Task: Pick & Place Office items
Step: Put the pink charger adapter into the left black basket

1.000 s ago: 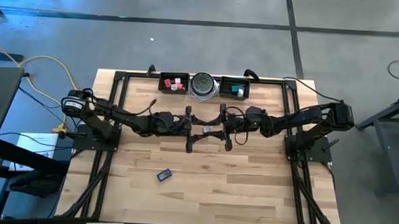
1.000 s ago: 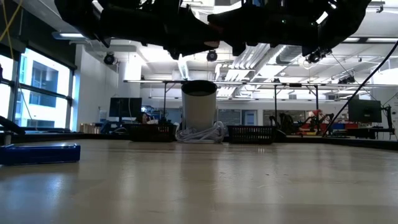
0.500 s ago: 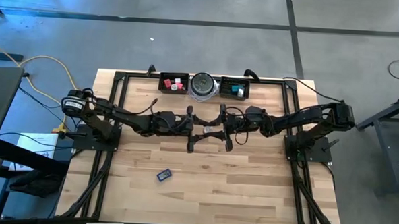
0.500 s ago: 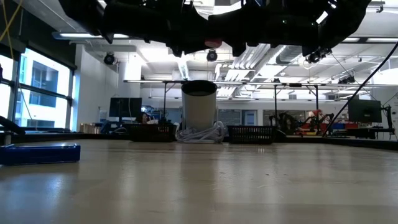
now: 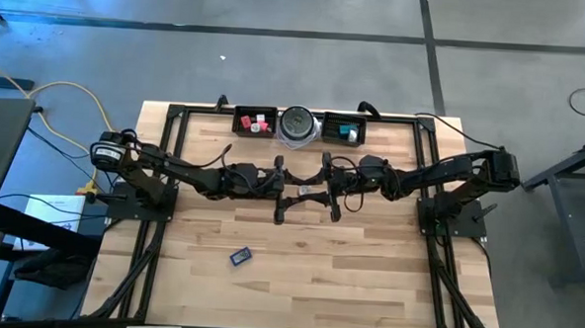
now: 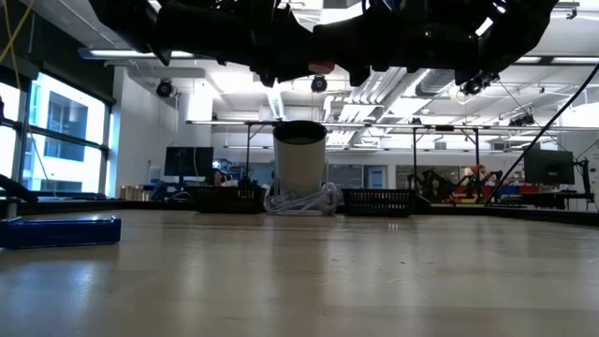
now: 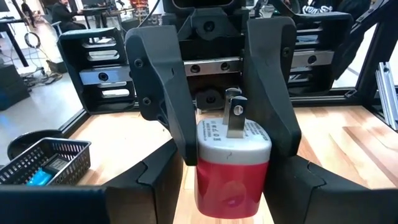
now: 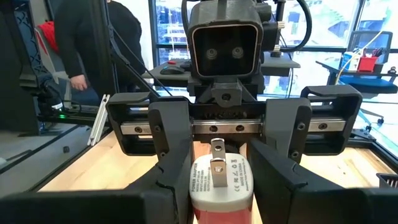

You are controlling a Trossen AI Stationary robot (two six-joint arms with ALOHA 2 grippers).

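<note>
Adapter: a red and white adapter (image 7: pixel 231 162) with a metal prong on its white end. It's held up in the air over the middle of the table (image 5: pixel 367 276), a bit closer to the far edge than the near one.
Left gripper: the left gripper (image 5: pixel 283 188) reaches in from the left edge, with its fingers open on both sides of the adapter.
Right gripper: the right gripper (image 5: pixel 326 188) comes from the right edge and faces the left one head on. Its fingers are clamped on the same adapter, and only this gripper has hold of it.
In the way: nothing sits on the table under the two grippers. In each wrist view the other arm's gripper and camera block most of what's behind.
Blue flat piece: the blue flat piece (image 5: pixel 240 255) lies on its own toward the near edge, left of centre and well apart from the arms.
Left tray: the left black tray (image 5: pixel 256 121) at the far edge has red, pink and white bits in it.
Right tray: the right black tray (image 5: pixel 345 128) at the far edge has a teal piece inside.
Round container: the round silver-grey container (image 5: pixel 297 125) stands between the two trays, with a coiled white cable at its base in the low view.
Room: a person in dark clothes (image 8: pixel 93 50) stands beyond the table.
Writing: there's small grey print on the adapter's white end, with the words POWER ADAPTER readable.
</note>
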